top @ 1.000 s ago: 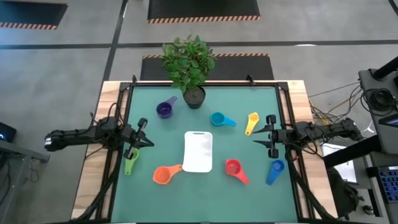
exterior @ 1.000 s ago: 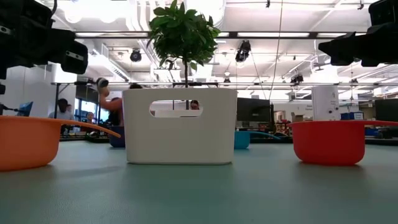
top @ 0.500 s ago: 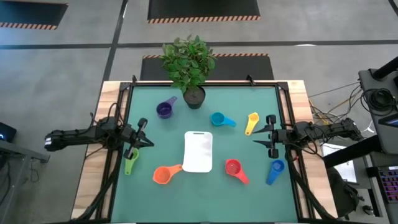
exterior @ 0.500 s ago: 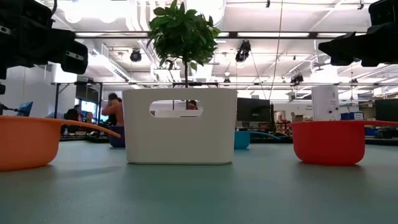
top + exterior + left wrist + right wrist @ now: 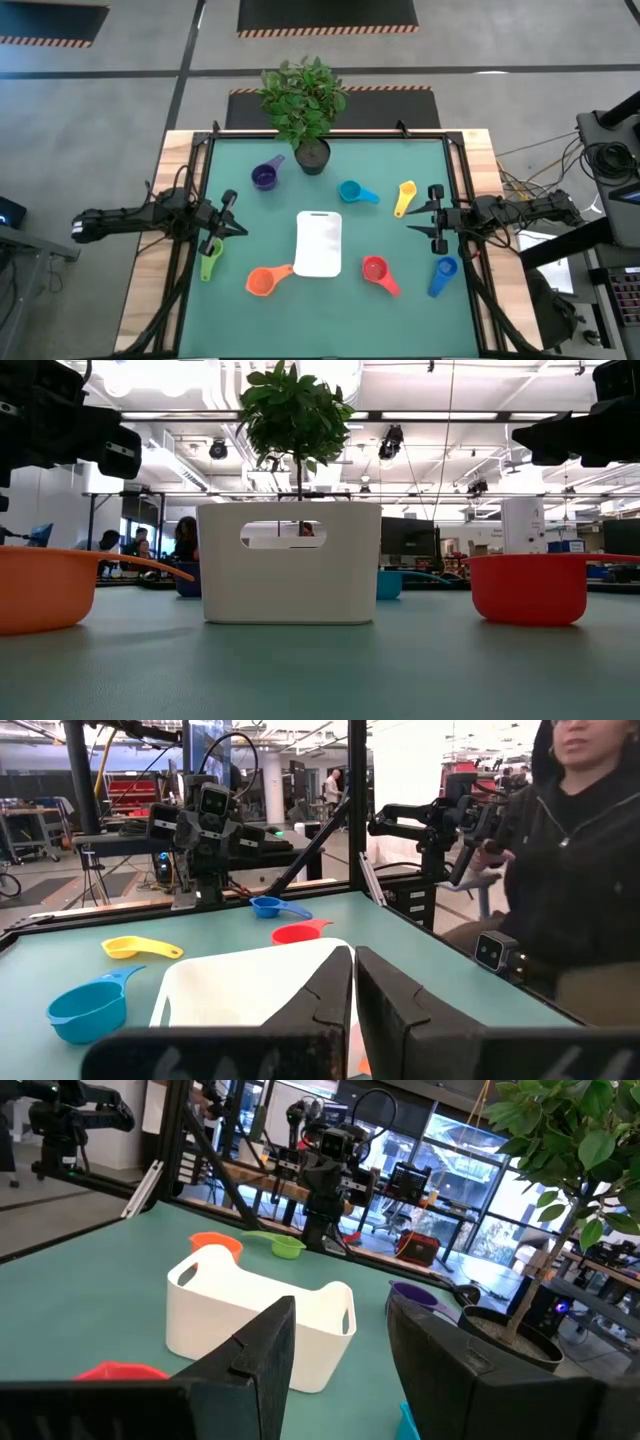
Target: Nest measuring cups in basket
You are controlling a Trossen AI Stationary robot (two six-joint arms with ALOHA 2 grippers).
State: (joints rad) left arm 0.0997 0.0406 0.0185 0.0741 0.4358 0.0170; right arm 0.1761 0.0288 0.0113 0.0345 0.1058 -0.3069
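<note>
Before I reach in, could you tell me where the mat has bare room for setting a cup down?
A bare patch lies between the purple cup, the white basket and the green cup. The near edge beyond the orange cup and red cup is bare too. It is crowded around the teal cup, yellow cup and plant pot.

White basket [image 5: 289, 563] stands mid-table — orange cup [image 5: 45, 588] and red cup [image 5: 528, 587] flanking it.

Robotics lab or workshop, ceiling lights [image 5: 330, 380] glowing over an open hall, other robot rigs [image 5: 335, 1155] standing beyond the right gripper [image 5: 340, 1345], people sitting at distant desks [image 5: 150, 545], a person [image 5: 585, 870] sitting just past the left gripper [image 5: 353, 995]
</note>
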